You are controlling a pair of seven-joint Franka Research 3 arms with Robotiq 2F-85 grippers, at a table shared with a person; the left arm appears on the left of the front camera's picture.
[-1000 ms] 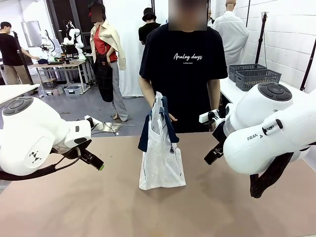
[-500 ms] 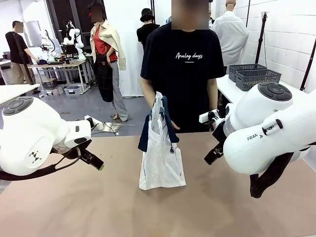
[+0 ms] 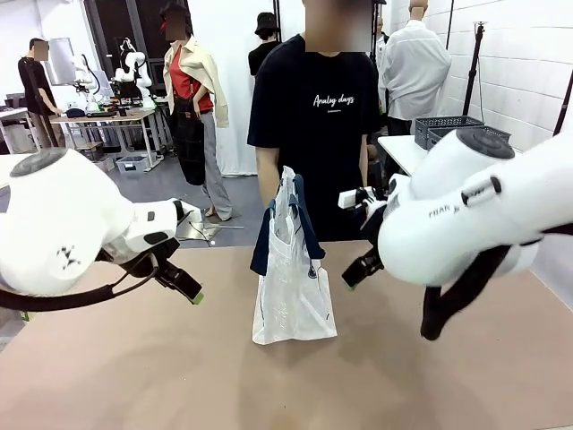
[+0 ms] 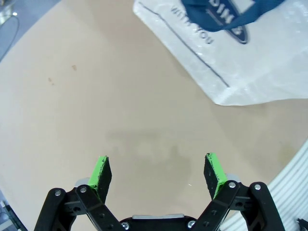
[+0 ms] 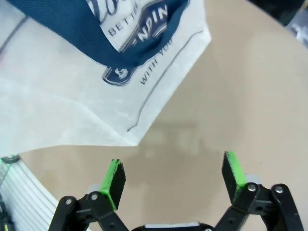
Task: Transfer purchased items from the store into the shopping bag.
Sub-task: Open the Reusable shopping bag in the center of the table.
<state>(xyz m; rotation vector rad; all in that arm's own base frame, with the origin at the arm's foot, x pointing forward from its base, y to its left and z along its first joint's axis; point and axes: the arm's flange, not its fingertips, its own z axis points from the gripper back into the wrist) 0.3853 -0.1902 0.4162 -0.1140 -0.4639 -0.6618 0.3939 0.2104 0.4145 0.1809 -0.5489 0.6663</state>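
On both sides of the shopping bag [image 3: 293, 296], left end effector [image 4: 159, 168] and right end effector [image 5: 173, 175], both spread empty, now stand nearer: approach begun.

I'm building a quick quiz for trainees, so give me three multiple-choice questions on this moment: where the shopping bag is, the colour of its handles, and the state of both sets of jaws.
1. Where is the shopping bag?
A. Mid-table, between the two arms
B. Flat at the table's left edge
C. On the floor

2. What colour are its handles?
A. Red
B. Yellow
C. Dark navy

3. How are the left jaws and right jaws?
A. Shut on the bag
B. Open and empty
C. Each holding a box

Answers:
1 A: it stands upright on the table between the arms.
2 C: navy straps hang over the white plastic.
3 B: each wrist view shows green pads wide apart with bare table between.
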